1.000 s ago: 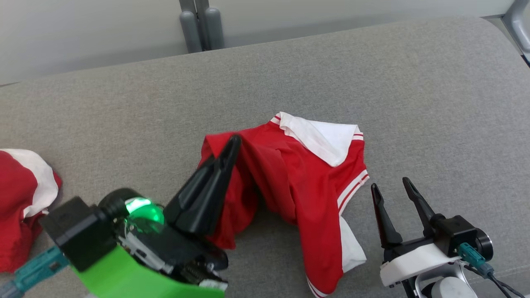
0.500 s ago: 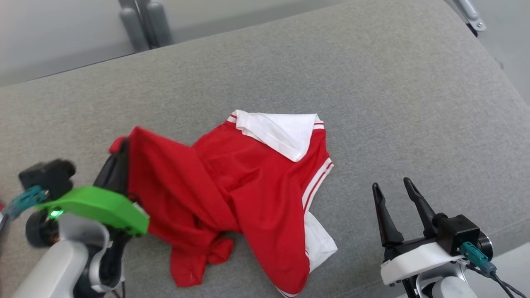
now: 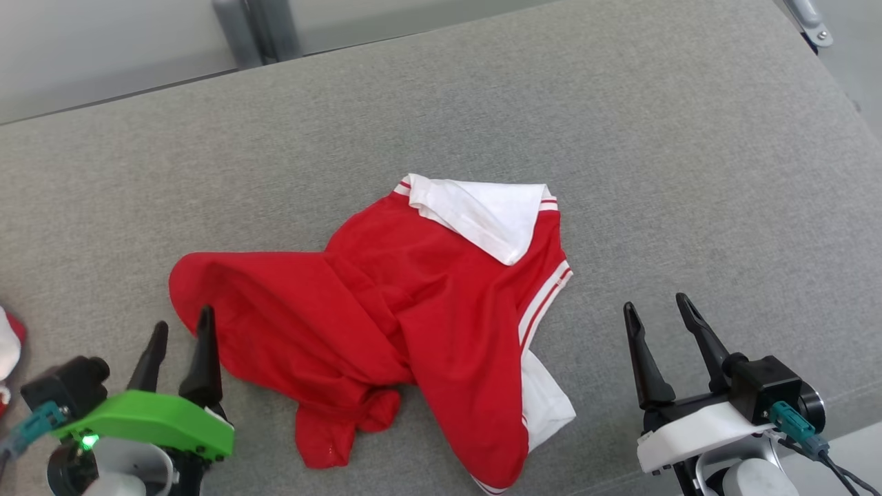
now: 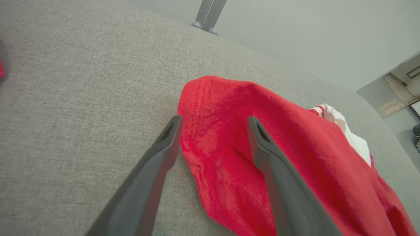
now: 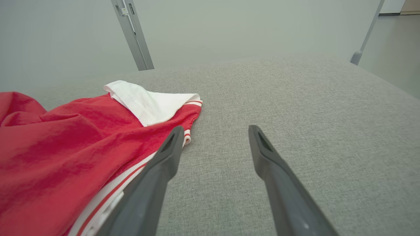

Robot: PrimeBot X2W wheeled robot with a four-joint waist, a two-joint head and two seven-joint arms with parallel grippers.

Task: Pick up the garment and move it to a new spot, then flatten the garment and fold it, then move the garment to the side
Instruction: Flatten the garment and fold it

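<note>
The left hand (image 3: 182,318) has released the garment (image 3: 386,324) and gapes empty; the right hand (image 3: 655,303) spreads wide, empty.

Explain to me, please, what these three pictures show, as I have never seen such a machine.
This is a wheeled robot with two arms, each ending in a gripper of two long dark fingers. The wide picture comes from a camera on its head, looking down; the other two come from cameras on its wrists, each looking along that arm's own fingers. On the grey fabric surface lies a crumpled red garment with white trim, not yet flattened. The left gripper is by its left edge, the right gripper beside its right edge. Both are open and nothing is held. A second red and white cloth peeks in at the far left.
</note>
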